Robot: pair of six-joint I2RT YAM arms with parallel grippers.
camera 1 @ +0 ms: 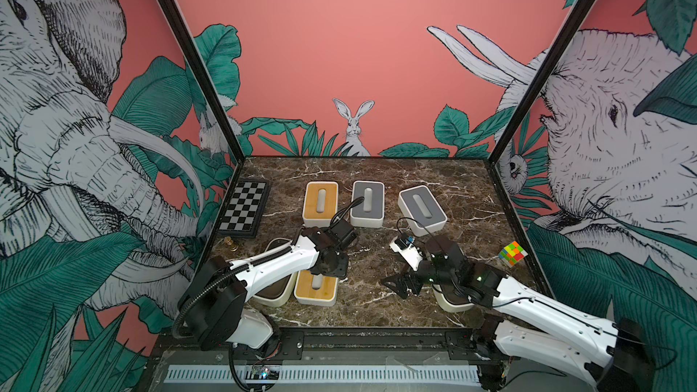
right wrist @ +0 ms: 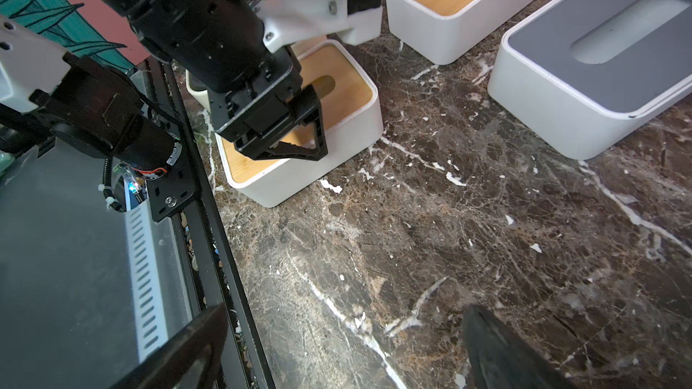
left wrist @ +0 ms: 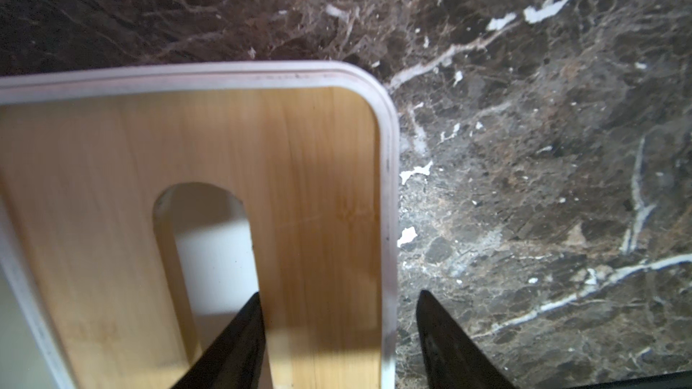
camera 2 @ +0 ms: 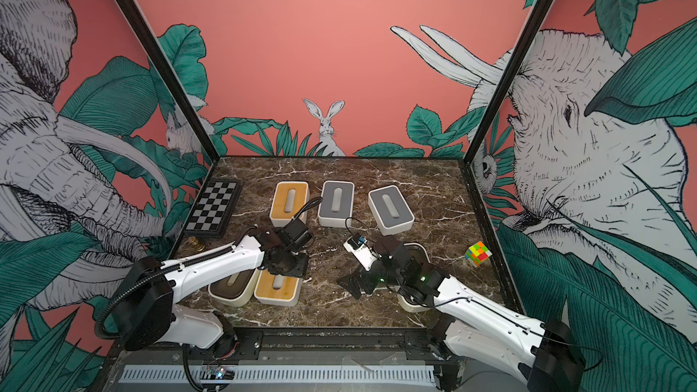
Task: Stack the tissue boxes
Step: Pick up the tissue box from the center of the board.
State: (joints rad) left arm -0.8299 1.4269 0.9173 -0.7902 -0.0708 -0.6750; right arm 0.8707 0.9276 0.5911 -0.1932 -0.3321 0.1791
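Brown-lidded box (camera 2: 229,289) partly under left arm (camera 2: 211,266)

Right arm (camera 1: 535,299) hides cream box (camera 1: 450,306).

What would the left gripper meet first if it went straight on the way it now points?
Probably the near bamboo-lidded tissue box: the left gripper points down, jaws astride its side wall, one at the lid slot, one outside above the table; depth is unclear.
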